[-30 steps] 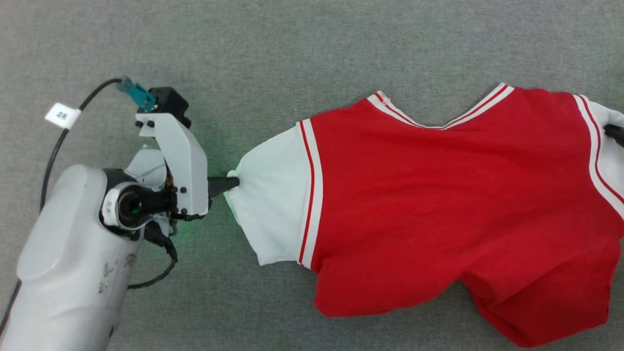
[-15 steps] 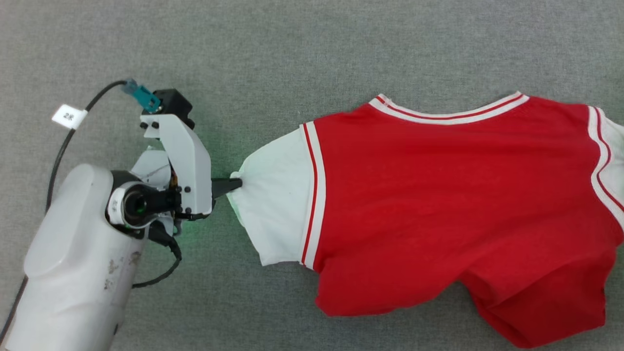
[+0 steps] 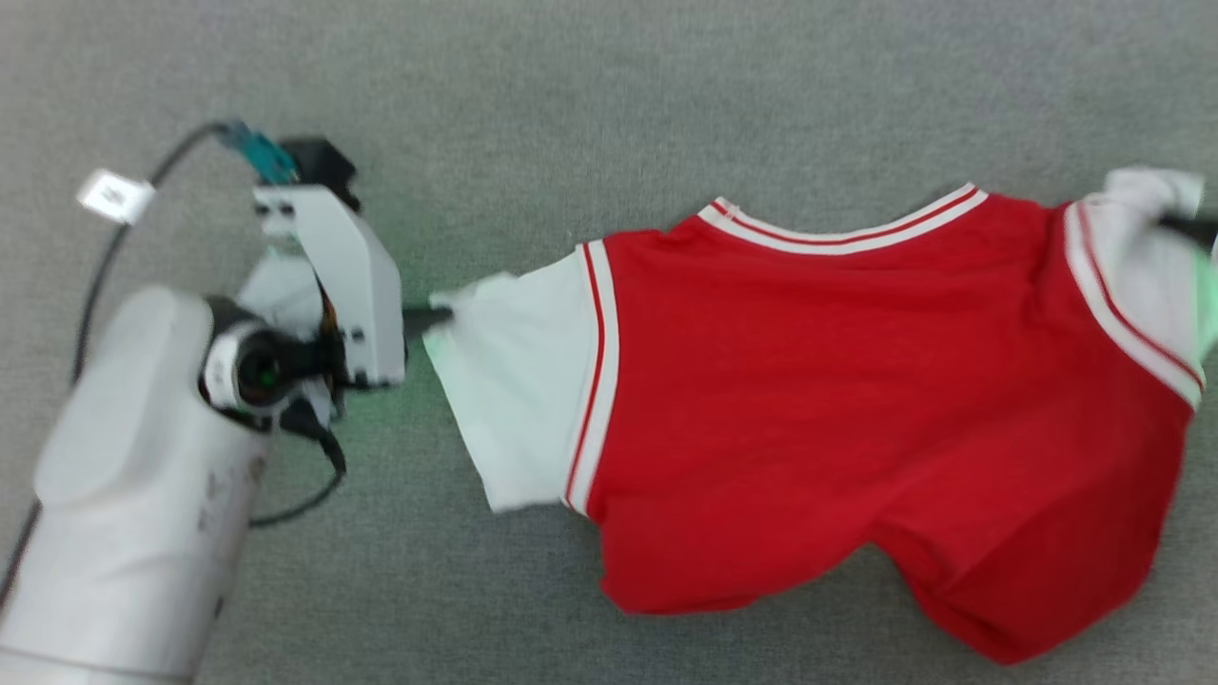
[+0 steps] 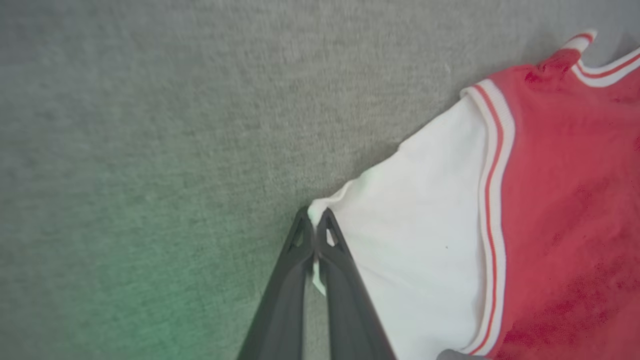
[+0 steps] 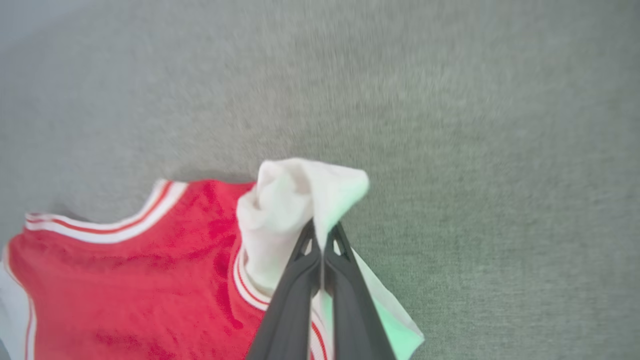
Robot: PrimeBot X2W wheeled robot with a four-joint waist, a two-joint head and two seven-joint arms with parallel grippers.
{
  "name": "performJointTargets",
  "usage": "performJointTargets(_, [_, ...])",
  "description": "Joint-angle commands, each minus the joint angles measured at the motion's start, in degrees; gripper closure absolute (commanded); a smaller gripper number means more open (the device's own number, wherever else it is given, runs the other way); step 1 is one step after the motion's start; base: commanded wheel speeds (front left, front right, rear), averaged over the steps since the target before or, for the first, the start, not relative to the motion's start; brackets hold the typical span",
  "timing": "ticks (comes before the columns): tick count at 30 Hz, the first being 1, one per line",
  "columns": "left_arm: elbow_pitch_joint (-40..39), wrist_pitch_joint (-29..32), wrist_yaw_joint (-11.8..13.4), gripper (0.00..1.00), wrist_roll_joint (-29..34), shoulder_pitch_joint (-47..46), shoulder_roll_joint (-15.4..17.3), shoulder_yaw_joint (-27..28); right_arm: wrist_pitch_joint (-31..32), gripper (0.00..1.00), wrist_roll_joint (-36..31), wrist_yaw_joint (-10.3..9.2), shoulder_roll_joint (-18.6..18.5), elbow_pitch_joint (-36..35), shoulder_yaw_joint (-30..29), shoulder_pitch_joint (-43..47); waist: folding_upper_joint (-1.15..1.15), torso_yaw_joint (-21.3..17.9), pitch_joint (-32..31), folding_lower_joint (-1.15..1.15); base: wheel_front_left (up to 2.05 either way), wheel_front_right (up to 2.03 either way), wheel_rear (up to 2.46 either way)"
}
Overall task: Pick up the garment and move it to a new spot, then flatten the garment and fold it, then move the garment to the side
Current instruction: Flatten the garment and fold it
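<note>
Garment point(image 3: 856, 400) could slip free if I pull hard, since my left end effector point(image 4: 314, 222) and right end effector point(image 5: 322, 235) each clamp just a sleeve edge.

- Likely a robotics lab or test area.
- A plain grey felt-like surface point(image 3: 609, 86) spreads across every view.
- A black cable point(image 3: 93, 285) with a white tag point(image 3: 115, 195) runs to the left gripper point(image 3: 430, 319) mount.
</note>
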Motion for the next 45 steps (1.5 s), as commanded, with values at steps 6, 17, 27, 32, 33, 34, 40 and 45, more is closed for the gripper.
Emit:
performJointTargets(6, [1.3,-3.5,-0.9,1.00,2.1,-7.5,0.3,0.7,-6.1,1.00,1.7,0.02,1.5,0.2,2.4,-6.5,0.00,-0.1,-5.9,0.00,0.00,0.00,0.00])
performJointTargets(17, [7.4,-13.0,-1.6,1.00,7.1,-23.3,-0.4,1.3,-23.2,1.00,2.8,0.02,1.7,4.8,12.3,-18.2,0.00,-0.1,-13.6,0.00,0.00,0.00,0.00])
performJointTargets(27, [15.1,-24.0,-2.5,1.00,10.2,-33.9,-0.7,1.9,-42.9,1.00,1.2,0.02,0.7,14.1,19.3,-26.9,0.00,-0.2,-17.7,0.00,0.00,0.00,0.00])
performJointTargets(32, [19.1,-28.7,-2.9,1.00,10.9,-38.0,-1.2,2.2,-49.3,1.00,2.2,0.02,-0.1,18.5,22.1,-30.2,0.00,0.0,-18.2,0.00,0.00,0.00,0.00])
performJointTargets(33, [19.8,-29.4,-3.0,1.00,11.0,-38.7,-1.3,2.1,-50.0,1.00,2.4,0.02,-0.1,19.3,22.6,-30.9,0.00,0.0,-18.1,0.00,0.00,0.00,0.00])
performJointTargets(34, [20.5,-29.9,-3.0,1.00,11.1,-39.3,-1.4,2.0,-50.8,1.00,2.5,0.02,-0.3,20.0,23.4,-31.5,0.00,0.0,-18.0,0.00,0.00,0.00,0.00])
performJointTargets(40, [24.0,-34.2,-3.2,1.00,11.5,-43.2,-2.1,2.0,-54.6,1.00,2.6,0.02,-0.7,23.1,27.8,-35.3,0.00,-0.2,-15.7,0.00,0.00,0.00,0.00])
performJointTargets(45, [26.1,-39.3,-2.8,1.00,13.2,-47.2,-2.5,1.6,-57.5,1.00,0.5,0.02,-0.5,25.7,31.5,-39.8,0.00,-0.8,-11.6,0.00,0.00,0.00,0.00])
